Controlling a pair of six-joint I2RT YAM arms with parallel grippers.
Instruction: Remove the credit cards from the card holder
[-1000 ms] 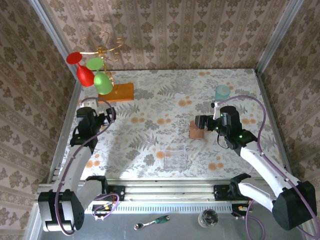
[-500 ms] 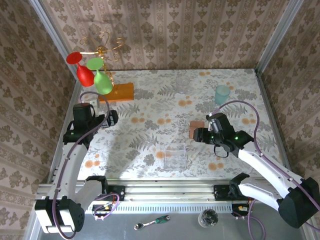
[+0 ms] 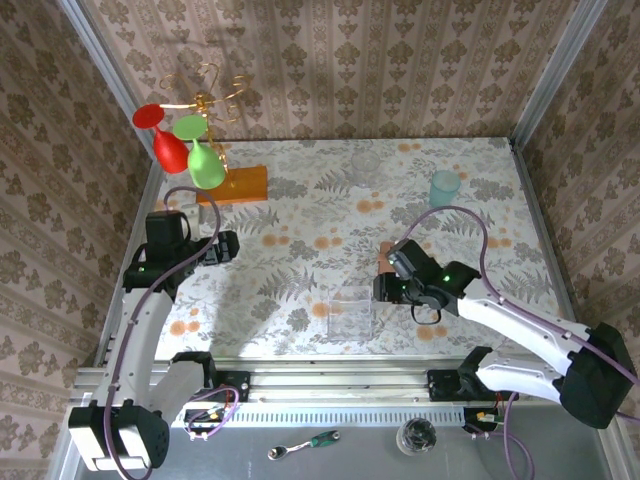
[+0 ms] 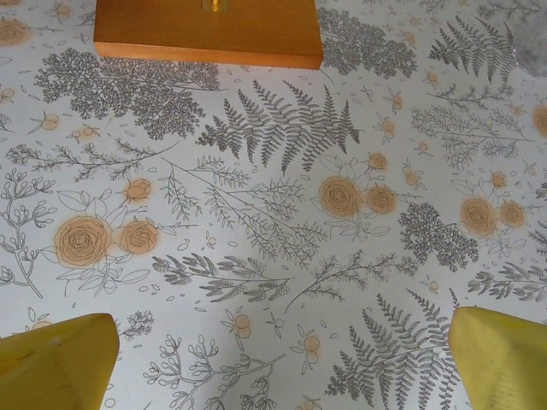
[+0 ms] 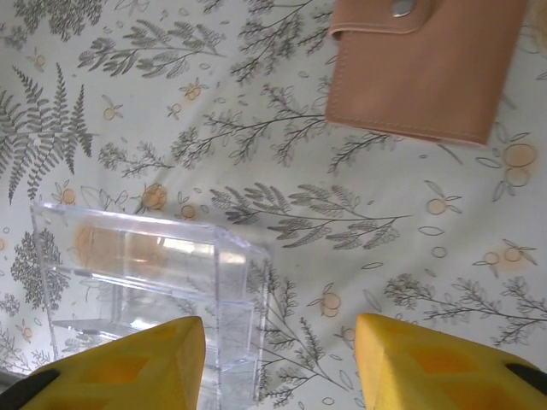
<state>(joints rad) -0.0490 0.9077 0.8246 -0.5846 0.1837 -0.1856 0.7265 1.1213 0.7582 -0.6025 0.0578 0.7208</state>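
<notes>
Hovering in the approach step, right tool (image 5: 275, 359) parted and empty beside the clear box (image 5: 145, 256), closed card holder (image 5: 423, 68) upper right on desk (image 5: 385, 222); next likely reach and unfold it; left tool (image 4: 282, 359) wide open.

You have a clear plastic box (image 3: 351, 311) near the table's (image 3: 300, 225) near edge, mid-width. Orange wooden slab (image 3: 240, 185) toward the far-left corner, with a gold stand (image 3: 208, 95) on it, hung with red and green glasses (image 3: 190, 150). Teal cup (image 3: 444, 187) near the far-right corner. Clear glass (image 3: 366, 162) by the far edge.
</notes>
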